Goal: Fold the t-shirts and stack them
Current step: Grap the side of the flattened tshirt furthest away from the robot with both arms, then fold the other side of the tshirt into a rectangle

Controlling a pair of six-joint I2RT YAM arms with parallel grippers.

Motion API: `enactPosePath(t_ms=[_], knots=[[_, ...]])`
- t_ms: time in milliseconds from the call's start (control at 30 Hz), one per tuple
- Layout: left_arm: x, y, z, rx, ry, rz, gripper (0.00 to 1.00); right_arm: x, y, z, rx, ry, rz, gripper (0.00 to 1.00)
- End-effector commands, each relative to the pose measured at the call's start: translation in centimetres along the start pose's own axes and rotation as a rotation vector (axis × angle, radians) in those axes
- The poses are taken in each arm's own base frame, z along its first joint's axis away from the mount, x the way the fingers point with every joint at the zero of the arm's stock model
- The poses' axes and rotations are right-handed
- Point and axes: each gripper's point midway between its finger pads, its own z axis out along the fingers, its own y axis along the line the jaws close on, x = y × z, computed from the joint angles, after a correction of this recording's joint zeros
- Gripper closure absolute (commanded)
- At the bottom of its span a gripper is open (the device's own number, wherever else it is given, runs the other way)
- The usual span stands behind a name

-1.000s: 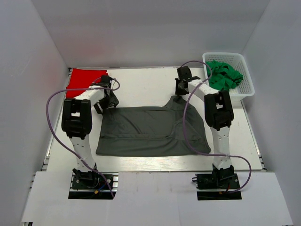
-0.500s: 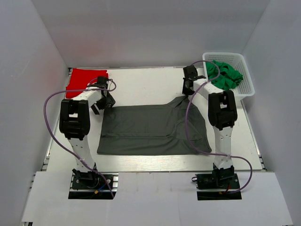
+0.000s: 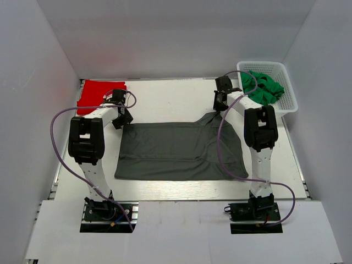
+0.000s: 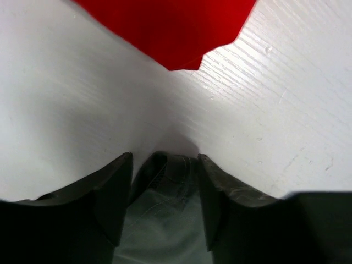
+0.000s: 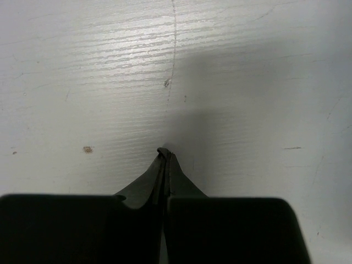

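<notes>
The dark charcoal t-shirt [image 3: 179,148] lies spread flat in the middle of the table. My left gripper [image 3: 122,116] is at its far left corner. In the left wrist view the jaws [image 4: 165,165] stand apart with the grey cloth [image 4: 165,220] lying between them, not pinched. My right gripper [image 3: 220,104] is at the shirt's far right corner. In the right wrist view it [image 5: 166,197] is shut on a thin fold of the grey cloth [image 5: 159,176]. The red t-shirt [image 3: 102,93] lies folded at the far left, and its edge shows in the left wrist view [image 4: 165,27].
A white basket [image 3: 261,63] holding crumpled green cloth [image 3: 264,88] stands at the far right, close to my right gripper. White walls enclose the table on three sides. Purple cables loop beside both arms.
My right gripper has moved right and away, pulling the shirt's far right corner out. My left gripper has stayed at the far left corner. The shirt lies flatter.
</notes>
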Motion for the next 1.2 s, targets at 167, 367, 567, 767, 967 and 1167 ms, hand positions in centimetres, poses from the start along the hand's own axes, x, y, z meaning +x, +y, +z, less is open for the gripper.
enactPosePath(t_ms=[167, 367, 567, 767, 967, 1167], knots=[[-1.7, -0.3, -1.6, 0.022, -0.056, -0.021, 0.68, -2.2, 0.1, -1.7, -0.005, -0.050, 0.000, 1.00], [-1.7, -0.4, -1.6, 0.024, -0.054, -0.031, 1.00, -1.9, 0.2, -1.9, -0.022, -0.047, -0.011, 1.00], [-3.4, -1.2, -3.8, 0.089, -0.123, -0.044, 1.00, -3.3, 0.8, -5.7, -0.090, -0.139, -0.022, 1.00], [-2.8, -0.3, -6.5, 0.120, -0.173, -0.040, 1.00, -1.6, 0.1, -10.9, -0.136, -0.193, -0.008, 1.00], [-0.2, 1.5, -8.3, 0.138, -0.167, -0.052, 1.00, 2.5, -1.1, -15.2, -0.178, -0.210, 0.027, 1.00], [1.6, 2.9, -9.7, 0.146, -0.157, -0.081, 1.00, 6.3, -2.7, -19.2, -0.187, -0.221, 0.071, 1.00]])
